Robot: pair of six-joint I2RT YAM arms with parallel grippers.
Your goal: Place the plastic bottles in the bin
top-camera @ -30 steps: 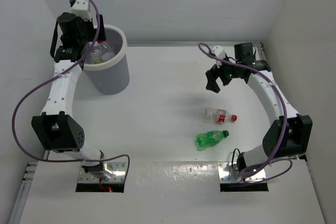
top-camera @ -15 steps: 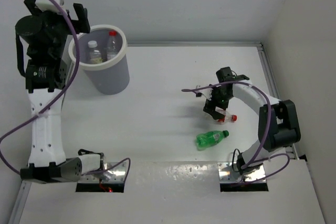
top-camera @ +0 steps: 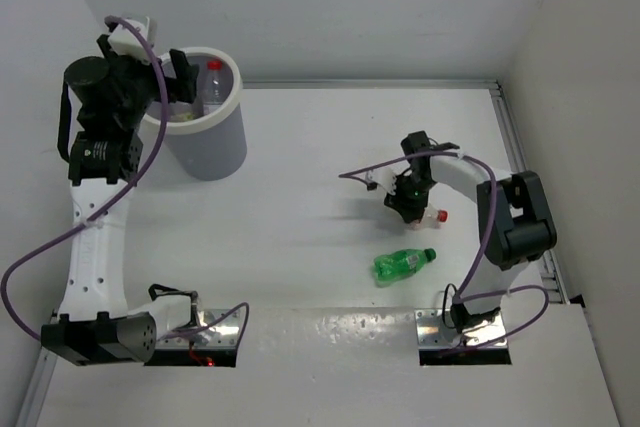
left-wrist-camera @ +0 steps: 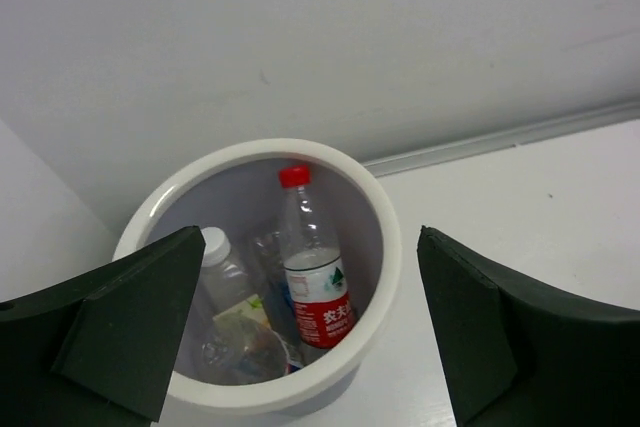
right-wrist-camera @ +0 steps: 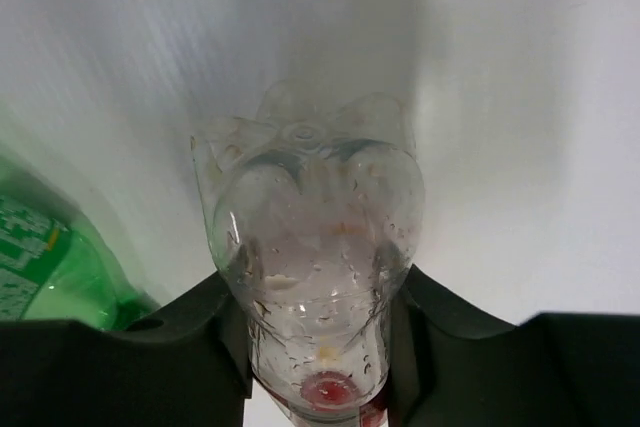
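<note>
A clear plastic bottle [top-camera: 428, 215] with a red cap lies at mid-right on the table. My right gripper [top-camera: 406, 199] is shut on it. In the right wrist view that bottle [right-wrist-camera: 310, 247] is pinched between the two black fingers [right-wrist-camera: 215, 347], base pointing toward the camera. A green bottle [top-camera: 403, 263] lies just in front of it, its edge at the left of the wrist view [right-wrist-camera: 40, 267]. The bin [top-camera: 212, 147] stands at the far left. My left gripper [top-camera: 176, 82] hovers open over its rim [left-wrist-camera: 388, 247]. Inside stand a red-labelled bottle [left-wrist-camera: 315, 282] and a white-capped one [left-wrist-camera: 218, 252].
White walls close the table in at the back and on both sides. A metal rail [top-camera: 515, 162] runs along the right edge. Purple cables [top-camera: 360, 175] loop off both arms.
My right gripper has come down over the clear bottle and shut on it. My left arm has swung back down toward the bin's rim, jaws still wide.
</note>
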